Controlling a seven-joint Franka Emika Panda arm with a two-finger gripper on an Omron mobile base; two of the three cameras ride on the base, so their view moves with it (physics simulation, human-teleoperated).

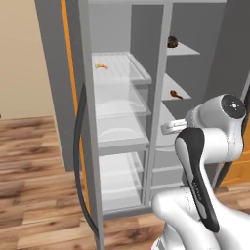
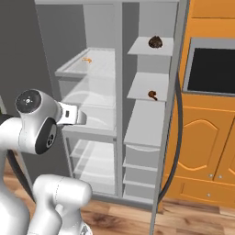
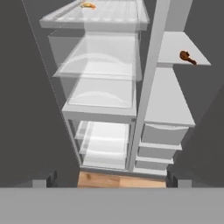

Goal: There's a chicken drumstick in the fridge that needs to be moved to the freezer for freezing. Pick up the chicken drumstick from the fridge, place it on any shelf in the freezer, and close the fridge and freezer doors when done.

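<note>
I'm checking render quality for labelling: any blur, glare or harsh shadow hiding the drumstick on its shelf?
Left base view: drumstick sharp, evenly lit. Right base view: small but crisp, no glare. Hand view: clear on the pale fridge shelf, soft shading only.

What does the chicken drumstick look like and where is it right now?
The chicken drumstick is a small, dark red-brown piece with a rounded meaty end and a short, thin orange-brown bone stub. It lies flat on a solid grey shelf in the narrower compartment, the fridge, one shelf below a round dark-brown lump. It touches the shelf alone. Both doors stand open.
</note>
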